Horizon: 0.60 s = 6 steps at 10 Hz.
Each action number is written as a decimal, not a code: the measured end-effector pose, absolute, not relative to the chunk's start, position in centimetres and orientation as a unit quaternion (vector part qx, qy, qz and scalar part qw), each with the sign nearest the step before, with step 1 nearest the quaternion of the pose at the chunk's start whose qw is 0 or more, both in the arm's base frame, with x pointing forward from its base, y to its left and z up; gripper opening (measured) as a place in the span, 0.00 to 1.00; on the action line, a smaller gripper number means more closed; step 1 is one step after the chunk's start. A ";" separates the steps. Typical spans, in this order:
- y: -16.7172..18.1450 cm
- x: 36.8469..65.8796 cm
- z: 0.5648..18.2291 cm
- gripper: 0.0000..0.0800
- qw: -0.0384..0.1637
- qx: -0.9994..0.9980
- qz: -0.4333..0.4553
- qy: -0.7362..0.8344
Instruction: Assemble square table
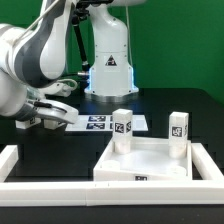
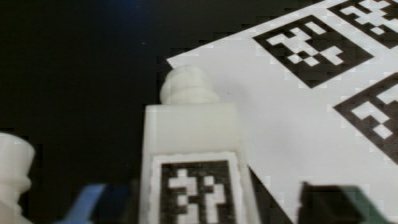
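The square table slab (image 1: 145, 165) lies recessed face up at the front right of the exterior view. Two tagged white legs (image 1: 121, 130) (image 1: 178, 128) stand upright at its back corners. In the wrist view a third white leg (image 2: 196, 135) with a tag lies between my fingers, its rounded end pointing away. My gripper (image 2: 210, 205) is open, with a gap only on the right side of the leg. In the exterior view the gripper (image 1: 57, 113) is low over the table at the left. The end of another leg (image 2: 15, 170) shows beside it.
The marker board (image 1: 105, 122) lies flat behind the slab, and it also shows next to the leg in the wrist view (image 2: 320, 90). A low white border wall (image 1: 20, 165) runs along the left and front. The robot base (image 1: 108, 65) stands at the back.
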State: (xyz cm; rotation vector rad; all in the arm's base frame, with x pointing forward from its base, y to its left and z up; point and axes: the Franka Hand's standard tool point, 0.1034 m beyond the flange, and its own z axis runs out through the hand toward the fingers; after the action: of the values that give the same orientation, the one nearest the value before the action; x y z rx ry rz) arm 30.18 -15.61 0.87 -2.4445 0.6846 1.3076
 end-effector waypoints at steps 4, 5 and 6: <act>-15.6 30.2 0.9 0.36 0.142 -0.847 0.453 0.237; -15.6 30.2 0.9 0.36 0.142 -0.847 0.453 0.237; -15.4 30.4 1.1 0.36 0.141 -0.846 0.456 0.239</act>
State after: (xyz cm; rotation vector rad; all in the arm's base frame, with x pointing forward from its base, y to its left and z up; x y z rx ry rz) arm 30.43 -15.40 1.15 -2.4412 0.6896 1.3159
